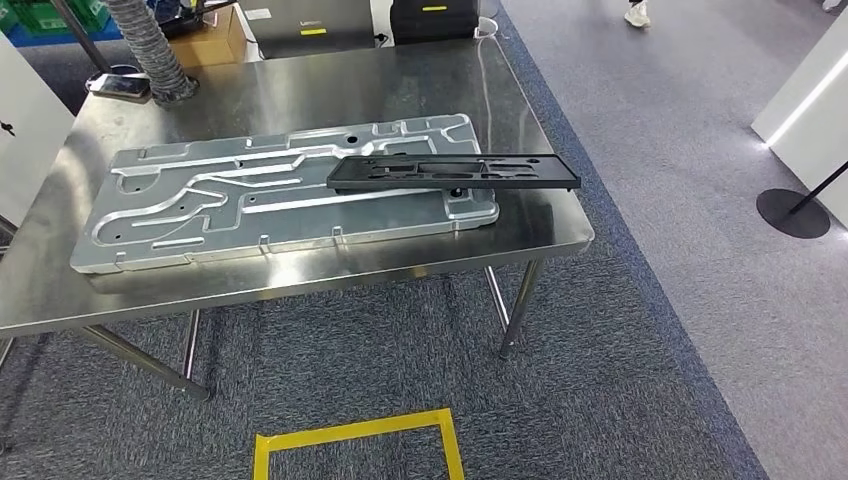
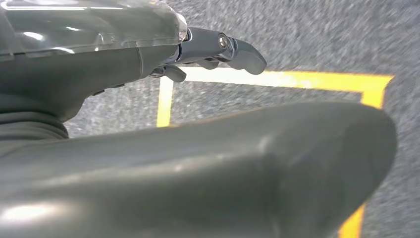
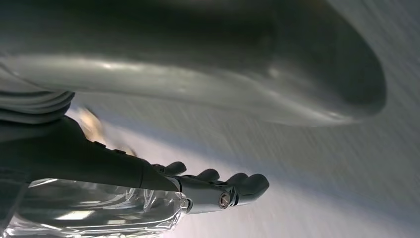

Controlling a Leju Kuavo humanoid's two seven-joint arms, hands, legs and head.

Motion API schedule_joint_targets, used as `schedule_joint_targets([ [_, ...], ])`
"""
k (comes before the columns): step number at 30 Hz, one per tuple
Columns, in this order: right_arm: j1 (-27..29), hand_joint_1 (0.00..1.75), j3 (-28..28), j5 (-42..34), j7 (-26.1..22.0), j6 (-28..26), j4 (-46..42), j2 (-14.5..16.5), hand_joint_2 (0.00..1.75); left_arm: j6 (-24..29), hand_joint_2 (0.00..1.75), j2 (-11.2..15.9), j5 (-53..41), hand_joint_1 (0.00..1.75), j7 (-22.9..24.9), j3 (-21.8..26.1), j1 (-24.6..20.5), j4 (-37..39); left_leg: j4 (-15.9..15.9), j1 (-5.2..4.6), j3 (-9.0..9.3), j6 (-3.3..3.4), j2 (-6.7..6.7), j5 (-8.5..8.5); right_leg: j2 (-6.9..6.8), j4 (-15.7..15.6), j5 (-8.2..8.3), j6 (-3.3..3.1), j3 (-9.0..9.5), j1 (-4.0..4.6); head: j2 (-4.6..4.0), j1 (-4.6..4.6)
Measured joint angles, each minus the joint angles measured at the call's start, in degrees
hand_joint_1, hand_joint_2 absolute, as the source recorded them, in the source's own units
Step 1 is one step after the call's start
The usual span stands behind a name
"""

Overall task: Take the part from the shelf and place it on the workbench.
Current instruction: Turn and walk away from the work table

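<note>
both hands, left hand (image 2: 208, 49) and right hand (image 3: 218, 186), hang slack and holding nothing over grey carpet (image 2: 297, 34) with yellow tape (image 2: 277, 79), the black part (image 1: 452, 172) lying on the steel workbench (image 1: 300, 90).

Room with a steel table (image 1: 300, 90) on grey carpet (image 1: 400, 370)

Yellow tape square (image 1: 358, 440) marks the carpet (near the table legs); smoother grey floor (image 1: 700, 150) lies to the right.

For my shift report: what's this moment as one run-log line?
black part on silver plate, workbench | left hand empty | right hand empty
</note>
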Motion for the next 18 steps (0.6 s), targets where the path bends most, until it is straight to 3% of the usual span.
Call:
schedule_joint_targets([
  [1,-0.1,0.00,-0.4,-0.5,2.0,2.8,0.9,0.2,0.00,-0.1,0.00,-0.2,-0.3,0.00,0.1,-0.4,0.0,0.0,-1.1,-0.09,1.86,0.28,-0.01,1.71,0.00,0.2,0.59,0.00,-0.95,0.16,0.00,0.00],
  [2,-0.3,0.00,-0.9,-1.1,3.8,5.4,1.6,0.5,0.00,-0.3,0.00,-0.4,-0.6,0.00,0.2,-0.8,-0.1,0.0,-4.1,-0.22,4.71,0.73,-0.02,3.28,0.04,0.5,1.15,0.01,-1.78,0.29,0.00,0.00],
  [3,-0.4,0.00,-1.4,-1.6,5.2,7.8,2.2,0.9,0.00,-0.7,0.00,-0.5,-0.8,0.00,0.2,-1.1,-0.2,0.0,-8.6,-0.44,8.24,1.26,-0.03,3.81,0.09,0.7,1.64,0.11,-2.44,0.48,0.00,0.00],
  [5,-0.6,0.00,-2.2,-2.1,6.3,11.0,3.1,1.5,0.00,-1.6,0.00,-0.6,-0.8,0.00,0.3,-1.5,-0.6,0.0,-16.9,-0.83,13.87,2.08,-0.01,2.68,0.12,0.9,2.60,0.51,-3.03,0.62,-0.01,0.01],
  [6,-0.7,0.00,-2.4,-1.8,6.3,12.2,3.5,1.7,0.00,-2.1,0.00,-0.6,-0.6,0.00,0.3,-1.6,-0.7,0.0,-19.0,-1.01,15.04,2.39,0.02,2.03,0.10,0.9,3.12,0.82,-3.12,0.56,-0.01,0.01],
  [8,-0.9,0.00,-2.5,-0.8,5.1,13.3,4.0,2.0,0.00,-2.6,0.00,-0.6,0.4,0.00,0.3,-1.6,-0.6,0.0,-20.0,-1.05,14.66,3.07,0.21,2.89,0.18,0.6,4.00,1.49,-3.30,0.32,-0.01,0.01],
  [9,-1.0,0.00,-2.5,-0.1,4.4,13.6,4.2,2.2,0.00,-2.8,0.00,-0.6,0.9,0.00,0.3,-1.5,-0.6,0.0,-20.2,-0.93,14.09,3.50,0.36,3.67,0.25,1.1,3.18,1.80,-3.67,0.25,0.00,0.01],
  [10,-1.1,0.00,-2.5,0.4,3.7,13.8,4.5,2.5,0.00,-2.9,0.00,-0.6,1.4,0.00,0.4,-1.4,-0.5,0.0,-20.4,-0.79,13.34,3.88,0.50,4.57,0.32,2.4,1.19,2.10,-4.23,0.15,0.00,0.02],
  [11,-1.2,0.00,-2.5,0.9,3.1,13.9,4.6,2.6,0.00,-3.0,0.00,-0.6,1.8,0.00,0.5,-1.3,-0.4,0.0,-20.4,-0.67,12.45,4.13,0.62,5.39,0.36,4.9,-1.83,2.38,-4.98,-0.07,0.00,0.02],
  [13,-1.5,0.00,-2.5,1.8,2.3,14.3,4.9,2.8,0.00,-2.9,0.00,-0.5,2.4,0.00,0.8,-1.0,-0.3,0.0,-20.2,-0.66,10.37,4.25,0.64,6.87,0.33,12.3,-7.49,3.05,-6.45,-0.50,0.00,0.02],
  [14,-1.7,0.00,-2.5,2.2,2.0,14.6,5.0,2.8,0.00,-2.8,0.00,-0.5,2.5,0.00,0.9,-0.9,-0.2,0.0,-19.9,-0.65,9.29,4.15,0.67,7.56,0.33,15.6,-8.51,3.37,-6.74,-0.70,0.00,0.02],
  [15,-1.8,0.00,-2.5,2.5,1.9,14.9,5.1,2.8,0.00,-2.7,0.00,-0.5,2.6,0.00,1.0,-0.7,-0.2,0.0,-19.5,-0.61,8.11,4.01,0.70,8.20,0.32,17.5,-8.06,3.65,-6.36,-0.89,0.00,0.02],
  [16,-1.9,0.00,-2.4,2.7,1.9,15.3,5.2,2.8,0.00,-2.6,0.00,-0.5,2.6,0.00,1.1,-0.6,-0.2,0.0,-19.0,-0.55,6.93,3.82,0.72,8.75,0.31,17.4,-6.49,3.85,-5.05,-1.07,-0.01,0.02],
  [18,-2.2,0.00,-2.3,3.1,2.7,16.7,5.3,2.8,0.00,-2.5,0.00,-0.6,2.3,0.00,1.1,-0.5,-0.2,0.0,-17.7,-0.40,4.63,3.31,0.72,9.61,0.31,11.2,-3.88,4.03,0.54,-1.37,-0.01,0.01],
])
